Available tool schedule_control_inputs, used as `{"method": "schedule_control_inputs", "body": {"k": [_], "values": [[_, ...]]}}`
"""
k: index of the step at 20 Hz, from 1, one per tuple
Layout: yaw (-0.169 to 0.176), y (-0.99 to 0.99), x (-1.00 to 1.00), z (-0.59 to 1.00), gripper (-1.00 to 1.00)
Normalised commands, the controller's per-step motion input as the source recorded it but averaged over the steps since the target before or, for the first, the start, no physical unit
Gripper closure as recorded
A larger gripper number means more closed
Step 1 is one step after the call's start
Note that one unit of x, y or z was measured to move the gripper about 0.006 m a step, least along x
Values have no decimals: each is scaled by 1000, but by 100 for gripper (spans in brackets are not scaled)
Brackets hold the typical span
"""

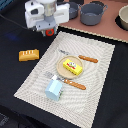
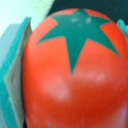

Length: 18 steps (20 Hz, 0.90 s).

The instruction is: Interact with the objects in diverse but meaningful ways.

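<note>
red toy tomato clamped between the end effector fingers.

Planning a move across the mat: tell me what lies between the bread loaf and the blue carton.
In the exterior view, the metal end of one piece of cutlery lies roughly between the bread loaf and the blue carton; the rest is dark cloth and placemat.

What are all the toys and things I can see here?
Tomato: one, red with a green star top, held in the end effector.
Butter: one, yellow, on the plate.
Plate: one, tan, middle of the mat.
Bread: one, orange-yellow, on the dark cloth off the mat, on the exterior view's left.
Carton: one, pale blue, near mat edge.
Cutlery: two pieces, wooden handles, either side of the plate.
Pots: two, grey, far side.
Mat: one, cream.
End effector: one, white, shut on the tomato.
</note>
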Motion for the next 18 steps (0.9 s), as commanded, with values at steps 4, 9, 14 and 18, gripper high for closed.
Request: {"method": "schedule_control_inputs", "body": {"k": [4,9,14,18], "values": [[-25,734,199,879,100],[-1,827,155,661,100],[0,832,216,378,100],[0,821,333,17,100]]}}
